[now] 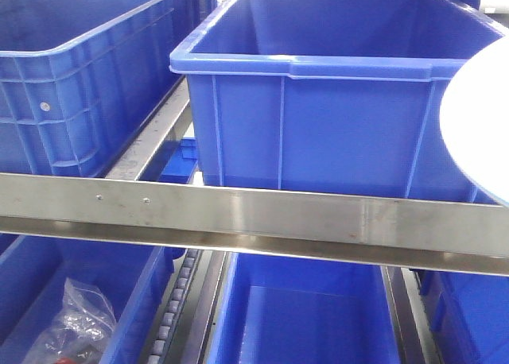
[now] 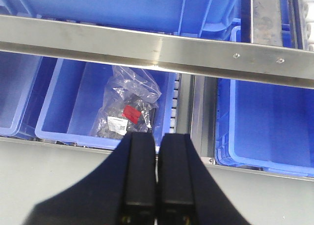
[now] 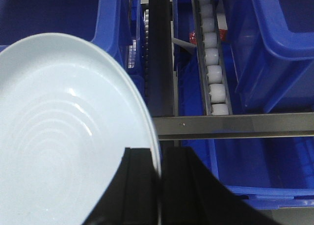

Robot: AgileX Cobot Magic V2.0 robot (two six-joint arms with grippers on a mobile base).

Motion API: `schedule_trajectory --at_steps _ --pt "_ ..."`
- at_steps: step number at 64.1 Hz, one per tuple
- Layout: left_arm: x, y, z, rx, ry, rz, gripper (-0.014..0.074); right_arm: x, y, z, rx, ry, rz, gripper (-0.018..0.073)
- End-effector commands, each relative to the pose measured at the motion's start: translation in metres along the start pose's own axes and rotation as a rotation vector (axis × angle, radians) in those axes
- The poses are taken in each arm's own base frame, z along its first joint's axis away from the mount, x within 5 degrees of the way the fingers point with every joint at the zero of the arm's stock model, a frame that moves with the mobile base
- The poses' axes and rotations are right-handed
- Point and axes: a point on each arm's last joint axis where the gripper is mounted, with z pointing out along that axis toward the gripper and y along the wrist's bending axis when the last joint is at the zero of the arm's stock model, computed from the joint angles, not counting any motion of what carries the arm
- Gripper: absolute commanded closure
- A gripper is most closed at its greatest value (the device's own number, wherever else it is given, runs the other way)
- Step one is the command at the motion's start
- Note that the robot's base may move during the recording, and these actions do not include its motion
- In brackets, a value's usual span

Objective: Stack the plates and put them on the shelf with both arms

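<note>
The left gripper [image 2: 157,185] was narrow, its two black fingers [image 2: 139,181] pressed together with nothing between them. It hung over a pale grey surface [image 2: 49,171]. Just beyond it sat a blue bin [image 2: 64,97] holding a clear plastic bag [image 2: 127,104] with a red label, and past that a steel shelf rail [image 2: 147,48] ran across. To the gripper's right lay a second blue bin [image 2: 270,122].

The right gripper [image 3: 159,185] was clamped on the rim of a plate [image 3: 59,136], one finger [image 3: 135,185] lying over the dish's inner face and the other outside the rim. The pale blue-white plate spread out to the gripper's left. Ahead of the gripper a roller track [image 3: 213,63] ran away between blue bins.

In the front view, the plate [image 1: 477,133] showed at the right edge, in front of a large blue crate [image 1: 318,102] on the shelf.
</note>
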Motion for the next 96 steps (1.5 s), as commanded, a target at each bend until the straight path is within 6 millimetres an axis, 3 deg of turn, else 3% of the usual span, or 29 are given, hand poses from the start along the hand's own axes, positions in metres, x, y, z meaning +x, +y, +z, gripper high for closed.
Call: schedule_trajectory --at_steps 1,45,60,66,77,86,96 --pt "-0.016 0.000 -0.004 0.006 -0.106 -0.007 0.0510 -0.017 0.003 -0.005 -0.021 -0.117 0.001 0.0502" --pt "-0.016 0.000 -0.004 0.006 -0.106 -0.007 0.0510 -0.018 0.003 -0.005 -0.023 -0.123 0.001 0.0502" --pt "-0.016 0.000 -0.004 0.006 -0.106 -0.007 0.0510 -0.027 0.008 -0.006 -0.065 -0.192 -0.004 0.0502" --pt "-0.016 0.000 -0.004 0.006 -0.106 -0.007 0.0510 -0.045 0.012 -0.009 -0.090 -0.247 0.021 0.0502" --pt "-0.016 0.000 -0.004 0.006 -0.106 -0.007 0.0510 -0.102 0.024 0.000 -0.122 -0.306 0.060 0.0502" --pt "-0.016 0.000 -0.004 0.006 -0.106 -0.007 0.0510 -0.143 0.040 0.037 -0.140 -0.261 0.049 0.0502" --pt "-0.016 0.000 -0.004 0.006 -0.106 -0.007 0.0510 -0.178 0.076 0.094 -0.206 -0.204 0.018 0.0502"
